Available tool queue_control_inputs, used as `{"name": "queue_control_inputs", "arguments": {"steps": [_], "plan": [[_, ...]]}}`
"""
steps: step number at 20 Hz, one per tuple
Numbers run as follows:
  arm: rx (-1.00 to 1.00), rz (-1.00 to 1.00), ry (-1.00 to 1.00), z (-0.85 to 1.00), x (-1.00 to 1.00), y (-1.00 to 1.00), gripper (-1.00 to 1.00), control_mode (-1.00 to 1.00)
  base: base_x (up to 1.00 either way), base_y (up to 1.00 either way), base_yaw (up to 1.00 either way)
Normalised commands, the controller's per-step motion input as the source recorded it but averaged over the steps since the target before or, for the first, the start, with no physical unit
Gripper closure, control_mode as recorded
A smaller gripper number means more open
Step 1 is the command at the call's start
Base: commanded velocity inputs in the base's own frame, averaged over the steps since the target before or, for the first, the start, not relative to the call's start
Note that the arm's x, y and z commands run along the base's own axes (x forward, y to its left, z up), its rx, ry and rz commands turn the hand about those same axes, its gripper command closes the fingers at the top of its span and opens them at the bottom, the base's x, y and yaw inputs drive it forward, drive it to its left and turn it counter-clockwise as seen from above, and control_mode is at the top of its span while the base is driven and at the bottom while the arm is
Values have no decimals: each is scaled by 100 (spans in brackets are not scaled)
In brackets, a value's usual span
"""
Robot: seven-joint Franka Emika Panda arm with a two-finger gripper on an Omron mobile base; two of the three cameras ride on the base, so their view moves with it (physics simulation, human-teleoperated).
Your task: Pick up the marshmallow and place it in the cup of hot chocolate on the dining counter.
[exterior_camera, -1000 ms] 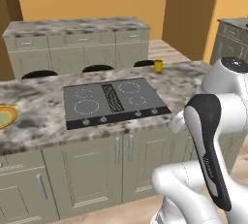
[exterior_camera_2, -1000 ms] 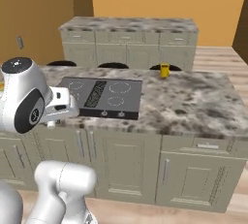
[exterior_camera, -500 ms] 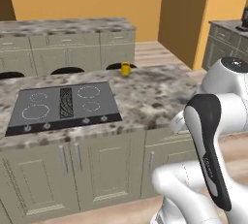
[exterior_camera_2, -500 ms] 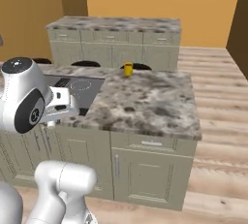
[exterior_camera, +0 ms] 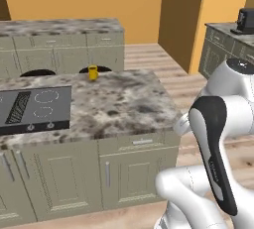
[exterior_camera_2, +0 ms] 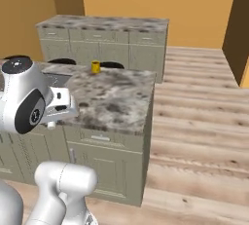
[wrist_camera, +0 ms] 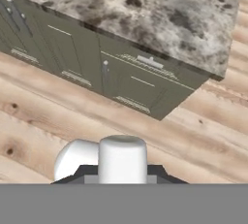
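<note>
Marshmallow (wrist_camera: pixel 122 159) in shut pincer, over open wooden floor (wrist_camera: pixel 58 116)

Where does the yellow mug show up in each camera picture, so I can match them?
Left base view: the yellow mug stands upper left of centre, at the far edge of the marbled island counter.
Right base view: the mug is upper left, at the same far edge.
Hand view: not in it.
Shared landmark: the black cooktop, left of the mug.

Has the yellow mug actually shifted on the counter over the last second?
No. The yellow mug still sits at the counter's far edge, right of the cooktop; the whole scene slid left because the base drove.
</note>
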Motion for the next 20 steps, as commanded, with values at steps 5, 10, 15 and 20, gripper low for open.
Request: {"name": "queue_control_inputs", "arguments": {"steps": [5,10,15,20], "plan": [[0,0,0,0,0,0,100,100,6,-100,12],[0,0,0,0,0,0,100,100,15,-100,10],[0,0,0,0,0,0,100,100,39,-97,2],[0,0,0,0,0,0,100,100,75,-71,0]]}}
